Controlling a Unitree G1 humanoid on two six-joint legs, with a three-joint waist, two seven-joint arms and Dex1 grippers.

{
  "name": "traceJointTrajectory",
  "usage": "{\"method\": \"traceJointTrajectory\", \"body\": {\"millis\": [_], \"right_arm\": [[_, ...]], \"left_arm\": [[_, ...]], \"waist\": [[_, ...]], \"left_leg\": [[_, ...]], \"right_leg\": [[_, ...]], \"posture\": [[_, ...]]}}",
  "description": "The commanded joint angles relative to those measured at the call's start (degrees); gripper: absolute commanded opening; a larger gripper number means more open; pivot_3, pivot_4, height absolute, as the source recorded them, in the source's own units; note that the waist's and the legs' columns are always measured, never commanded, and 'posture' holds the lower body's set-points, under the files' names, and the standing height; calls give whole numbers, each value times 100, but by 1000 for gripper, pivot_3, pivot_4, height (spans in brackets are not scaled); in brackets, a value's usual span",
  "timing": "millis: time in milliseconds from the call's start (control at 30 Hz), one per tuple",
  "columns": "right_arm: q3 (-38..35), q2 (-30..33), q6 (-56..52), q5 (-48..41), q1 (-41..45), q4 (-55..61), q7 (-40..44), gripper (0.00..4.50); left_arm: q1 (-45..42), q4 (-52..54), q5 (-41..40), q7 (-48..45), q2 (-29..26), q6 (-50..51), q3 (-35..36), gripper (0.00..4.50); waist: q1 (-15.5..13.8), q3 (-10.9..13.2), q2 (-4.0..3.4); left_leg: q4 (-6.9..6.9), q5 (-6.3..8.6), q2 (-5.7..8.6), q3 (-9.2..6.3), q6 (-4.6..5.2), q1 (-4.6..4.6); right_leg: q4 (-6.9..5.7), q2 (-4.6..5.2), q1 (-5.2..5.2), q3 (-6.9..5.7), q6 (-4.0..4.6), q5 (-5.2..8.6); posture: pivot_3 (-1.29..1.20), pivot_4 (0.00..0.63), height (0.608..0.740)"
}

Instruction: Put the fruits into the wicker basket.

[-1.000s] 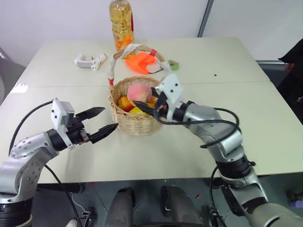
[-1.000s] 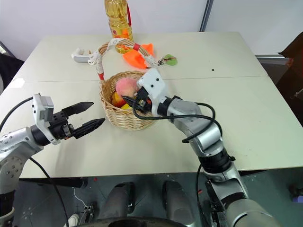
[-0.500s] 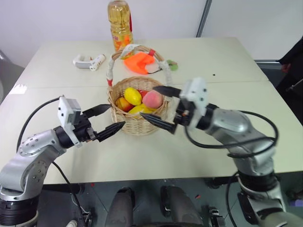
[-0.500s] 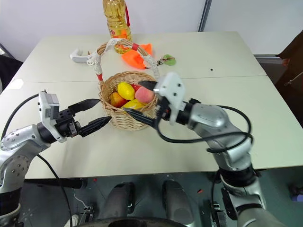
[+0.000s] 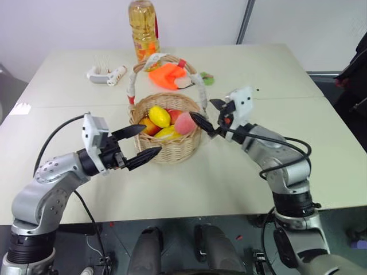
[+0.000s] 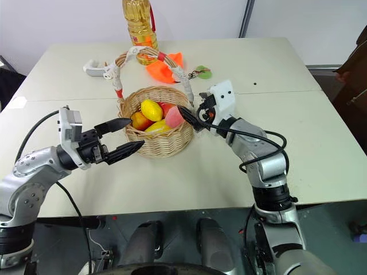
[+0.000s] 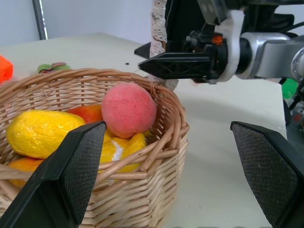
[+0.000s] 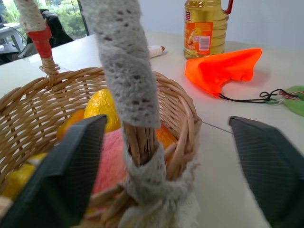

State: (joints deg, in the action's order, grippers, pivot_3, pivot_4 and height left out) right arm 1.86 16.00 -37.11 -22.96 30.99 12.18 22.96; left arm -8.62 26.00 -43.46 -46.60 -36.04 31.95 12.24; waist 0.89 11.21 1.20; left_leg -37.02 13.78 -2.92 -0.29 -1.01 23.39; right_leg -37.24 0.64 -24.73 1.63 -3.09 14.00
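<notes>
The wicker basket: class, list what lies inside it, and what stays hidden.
Inside the wicker basket lie a yellow lemon, a pink peach and red-yellow mangoes. The basket's floor and anything beneath the fruit are covered.

woven wicker basket (image 5: pixel 172 150), lace-wrapped handle (image 8: pixel 124 61); fuzzy matt peach (image 7: pixel 128 109).

Lace-wrapped handle (image 8: pixel 124 71) between open pincer (image 8: pixel 166 147) fingers; peach (image 8: pixel 110 159), lemon (image 8: pixel 103 107) in wicker basket (image 8: pixel 178 102).

A pale bench (image 5: pixel 287 74), made of two tops joined along a seam, carries the wicker basket (image 5: pixel 166 150) near its middle. Behind the basket lie an orange cloth (image 5: pixel 167 74) and a small green object (image 5: pixel 207 78); an oil bottle (image 5: pixel 144 31) stands at the far edge, a white tool (image 5: pixel 106 73) beside it
</notes>
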Motion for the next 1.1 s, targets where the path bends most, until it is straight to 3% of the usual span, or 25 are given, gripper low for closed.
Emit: {"method": "traceJointTrajectory", "body": {"millis": [33,167,200,333,467,767,1033,1067,1100], "right_arm": [[-195,-55,138,-121,83,215,21,2263],[-307,-12,161,-163,64,388,7,248],[-346,17,186,-151,59,425,-6,139],[-921,277,426,-112,80,451,-153,139],[-1690,1012,792,275,260,-354,-424,139],[-2110,1493,1802,865,769,-2580,-908,139],[-2240,1663,1909,643,327,-2049,-501,4147],[-2251,1687,1893,626,250,-1935,-454,4467],[-2271,1766,1930,617,42,-1725,-326,4467]], "left_arm": [[-13,225,-21,41,6,-127,36,4500],[2,224,4,87,38,-143,2,4500],[1,221,10,90,43,-143,-8,4500],[-48,184,35,86,56,-140,-51,4500],[-132,115,59,49,75,-158,-127,4500],[-459,-31,236,167,374,-252,-451,4500],[-374,-29,338,219,468,-296,-462,4500],[-358,-32,346,222,466,-297,-453,4500],[-316,-54,380,250,454,-296,-424,4500]], "waist": [[4,0,0],[9,0,0],[9,0,0],[-6,1,-1],[-28,2,-2],[117,5,-13],[147,5,-14],[146,5,-14],[146,5,-14]], "left_leg": [[0,0,0,0,0,0],[-1,0,0,0,0,-2],[-1,0,0,0,0,-2],[0,0,0,0,0,0],[-1,0,6,1,0,2],[7,1,4,5,3,-8],[7,2,4,2,4,-5],[7,2,4,2,4,-5],[7,2,4,2,4,-5]], "right_leg": [[0,0,0,0,0,0],[-1,0,0,0,14,7],[-1,0,0,0,15,7],[0,0,0,0,14,7],[4,5,1,0,15,8],[-2,-5,1,8,7,2],[-1,-4,1,8,-7,-2],[-1,-4,1,8,-8,-2],[-1,-4,2,8,-8,-2]], "posture": [[0,150,740],[0,150,740],[0,150,740],[0,150,740],[0,150,740],[0,150,740],[0,150,740],[0,150,740],[0,150,740]]}}
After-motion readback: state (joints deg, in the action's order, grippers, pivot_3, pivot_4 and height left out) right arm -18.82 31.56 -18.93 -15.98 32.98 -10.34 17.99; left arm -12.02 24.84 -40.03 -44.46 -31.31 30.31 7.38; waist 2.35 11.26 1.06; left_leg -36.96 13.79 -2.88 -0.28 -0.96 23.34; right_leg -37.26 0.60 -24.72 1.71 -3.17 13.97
